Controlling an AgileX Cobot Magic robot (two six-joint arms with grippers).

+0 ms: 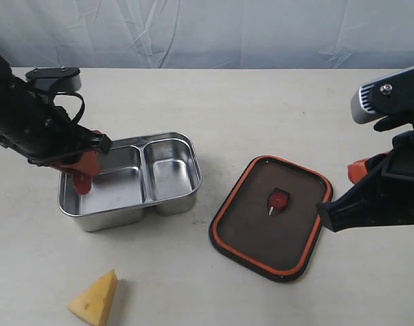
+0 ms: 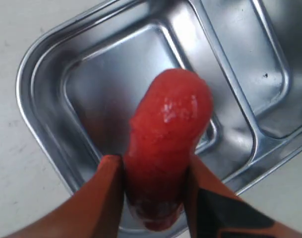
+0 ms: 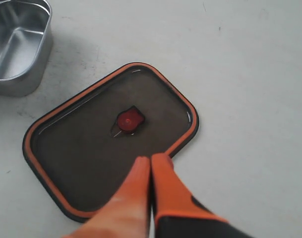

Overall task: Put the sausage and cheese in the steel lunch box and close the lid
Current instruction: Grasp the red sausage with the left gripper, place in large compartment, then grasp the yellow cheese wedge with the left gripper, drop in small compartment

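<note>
While the sausage (image 2: 166,124) is clamped between the orange fingers (image 2: 108,198) of the left gripper (image 1: 81,178), its free end is pointed down into the larger compartment (image 2: 96,84) of the box (image 1: 106,219), at the left of the exterior view. Whether the sausage touches the steel floor cannot be told. The cheese (image 1: 94,299) is seen lying on the table (image 1: 261,102) in front of the box, well apart from it and near the lower edge of that view. To the right of the box, and clear of it, the lid (image 1: 251,234) is seen flat on the table, with its orange seal (image 1: 223,204) turned up and its valve tab (image 1: 278,200) at the centre. At the far right, the right gripper (image 3: 150,161) is shown with its fingers pressed together and nothing between them, poised over the lid's edge on that arm's side. The lid is not touched.
</note>
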